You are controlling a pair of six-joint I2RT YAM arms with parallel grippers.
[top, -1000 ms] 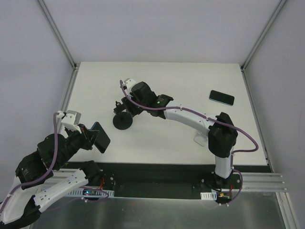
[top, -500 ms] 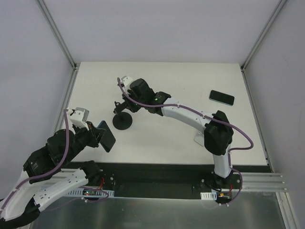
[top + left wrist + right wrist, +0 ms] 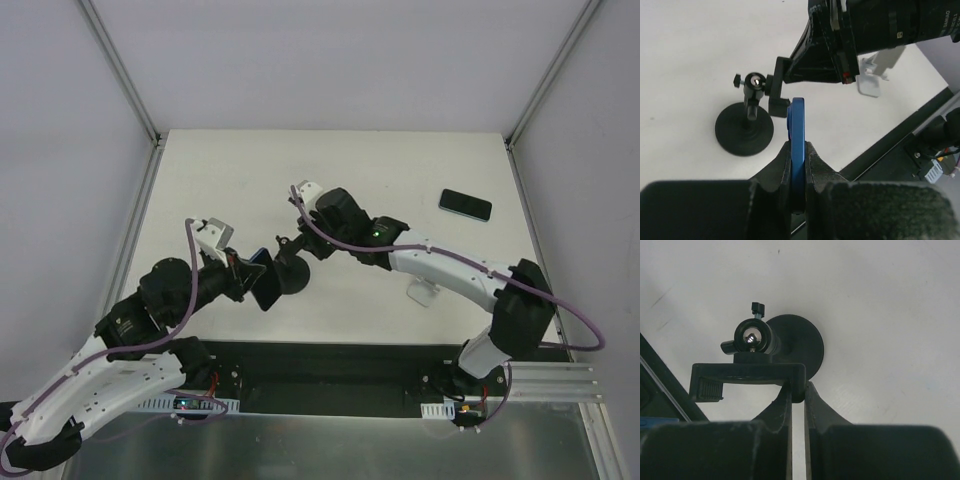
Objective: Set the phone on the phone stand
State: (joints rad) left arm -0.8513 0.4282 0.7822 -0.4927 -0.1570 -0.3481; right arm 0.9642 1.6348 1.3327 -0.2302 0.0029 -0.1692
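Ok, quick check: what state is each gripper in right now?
Left gripper: closed on the blue phone, held edge-on.
Right gripper: closed on the clamp bar of the phone stand.

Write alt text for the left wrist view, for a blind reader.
The left hand pinches a blue phone edge-on, its top edge close beside the clamp of a black phone stand. The right hand, entering from the upper right, grips that clamp. A white table fills the background.
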